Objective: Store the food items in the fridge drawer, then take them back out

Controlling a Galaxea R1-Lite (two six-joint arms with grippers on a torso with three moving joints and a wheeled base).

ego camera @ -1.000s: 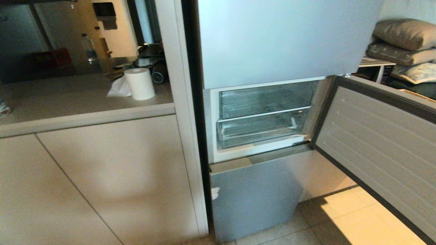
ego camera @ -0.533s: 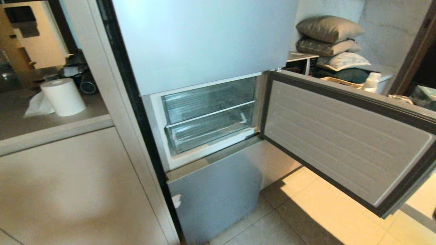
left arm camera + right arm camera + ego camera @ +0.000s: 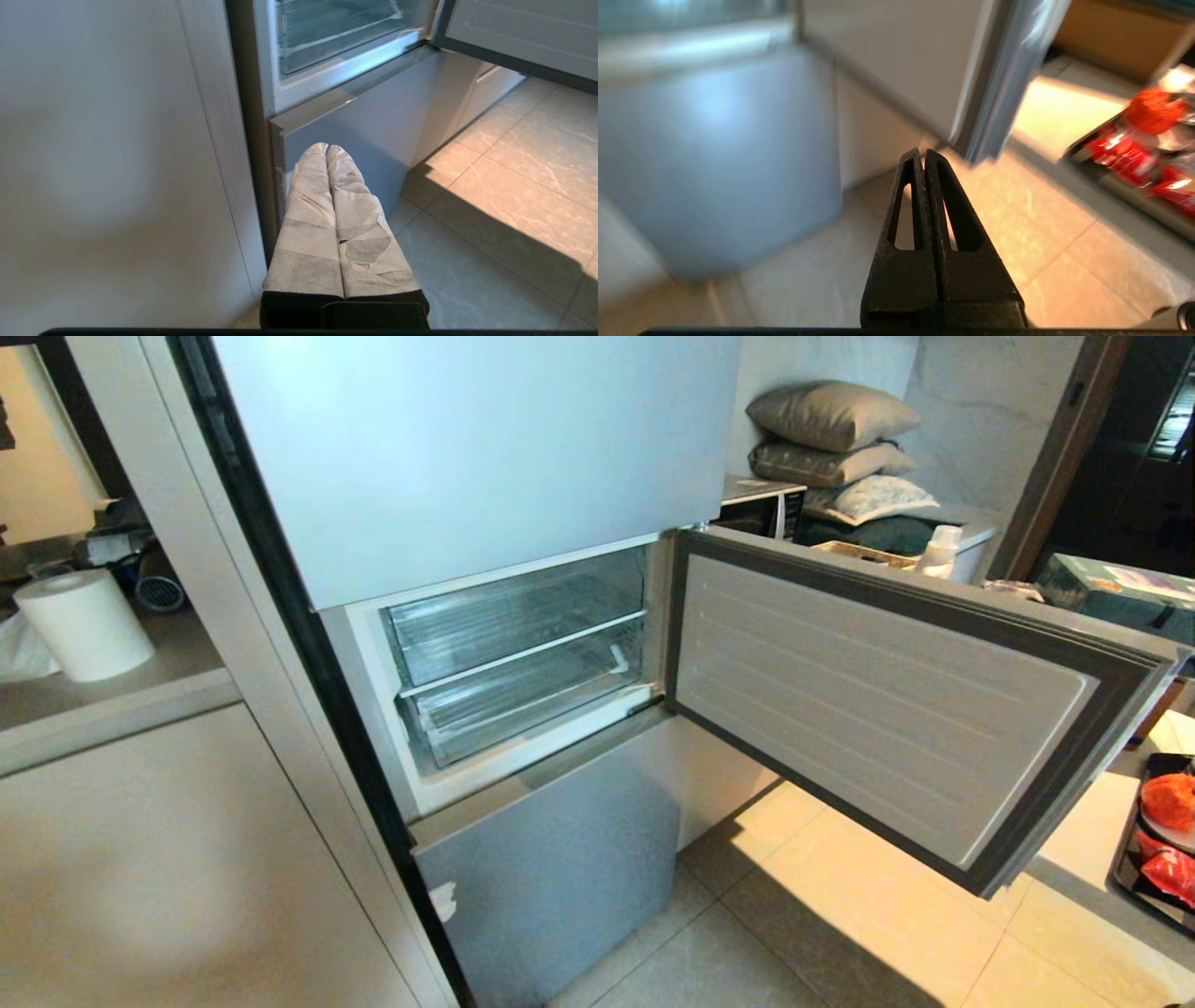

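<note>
Head view: the fridge compartment is shown with its door (image 3: 887, 709) swung wide to the right. Two clear drawers are seen inside, one above the other; the lower drawer (image 3: 523, 705) is pushed in, and nothing red is seen in either. Closed silver-blue panels are located above and below the compartment.

The food items are found well apart from the fridge, at the right edge of the view, beyond the door. A round red piece (image 3: 1172, 800) is seen on a dark tray (image 3: 1123, 859) that rests on a pale surface (image 3: 1083, 831); a second red, glossy piece (image 3: 1172, 875) lies just beside it on the same tray. Their exact kind cannot be told.

Neither arm is shown in the head view. In the left wrist view, the left hand (image 3: 327, 148) is closed, its wrapped fingers pressed together, empty, pointed at the lower panel (image 3: 373, 126) above the tiled floor (image 3: 514, 186). In the right wrist view, the right hand (image 3: 921, 153) is closed and empty, above the floor, with the tray off to one side.

A paper roll (image 3: 84, 623) stands on the counter left of the fridge. Pillows (image 3: 831, 439) are stacked behind the door.
</note>
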